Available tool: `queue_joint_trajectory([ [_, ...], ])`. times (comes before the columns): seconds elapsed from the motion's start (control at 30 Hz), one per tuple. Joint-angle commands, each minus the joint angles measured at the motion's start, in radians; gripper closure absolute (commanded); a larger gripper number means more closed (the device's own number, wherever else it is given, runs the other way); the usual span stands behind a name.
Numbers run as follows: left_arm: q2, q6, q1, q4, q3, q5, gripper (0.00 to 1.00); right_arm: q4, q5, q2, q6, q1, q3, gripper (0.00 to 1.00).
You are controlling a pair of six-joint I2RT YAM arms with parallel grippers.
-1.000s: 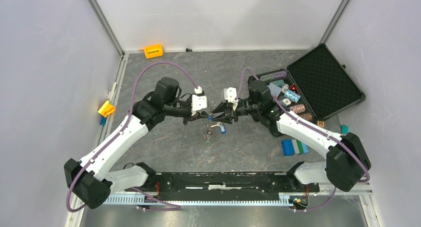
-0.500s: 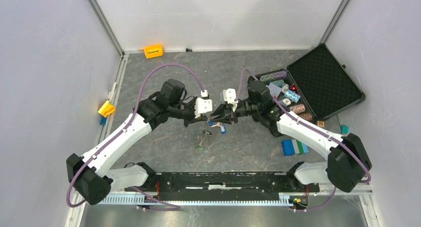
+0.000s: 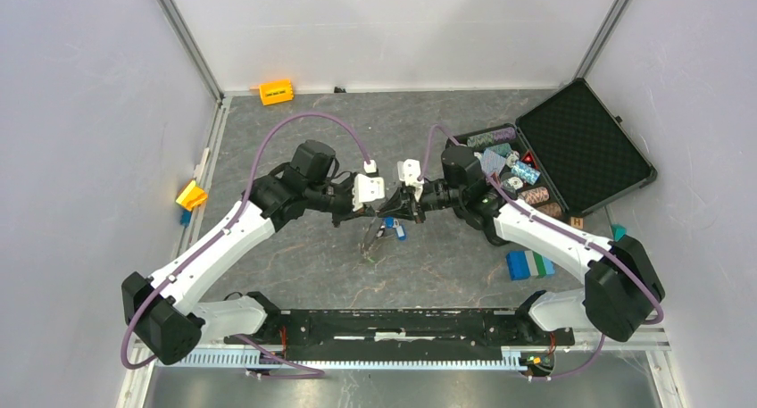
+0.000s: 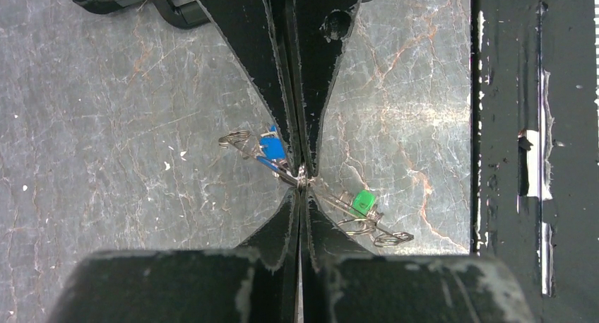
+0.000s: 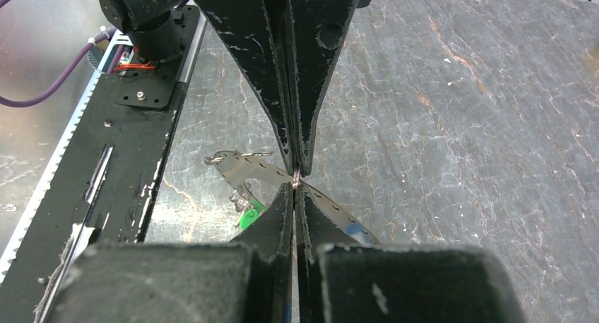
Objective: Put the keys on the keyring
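Note:
My left gripper and right gripper meet tip to tip above the middle of the table. Both are shut on the thin silvery keyring, each pinching it at its rim. In the left wrist view my own jaws are closed on the ring's edge, with the right fingers opposite. A blue-tagged key hangs left of the pinch and a green-tagged key right of it. In the right wrist view my gripper grips the ring, and the green tag shows below.
An open black case with striped chips stands at the right. Blue and green blocks lie near the right arm. An orange block is at the back, a yellow piece at the left. A black rail runs along the near edge.
My left gripper has moved down slightly, its tips still at the right gripper's. The keys and ring under them have shifted slightly. The right arm has barely moved.

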Motion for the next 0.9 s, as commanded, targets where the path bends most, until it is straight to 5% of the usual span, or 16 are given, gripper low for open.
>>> queue_joint_trajectory([
  [0.0, -0.007, -0.014, -0.003, 0.045, 0.044, 0.001, 0.98, 0.059, 0.02, 0.001, 0.021, 0.01, 0.027, 1.0],
  [0.6, -0.052, -0.083, 0.002, 0.122, 0.04, -0.02, 0.98, 0.22, 0.066, 0.039, 0.167, 0.007, -0.065, 1.0],
  [0.87, -0.057, 0.047, -0.006, 0.028, 0.066, 0.053, 0.98, 0.269, 0.086, 0.069, 0.195, 0.014, -0.097, 1.0],
])
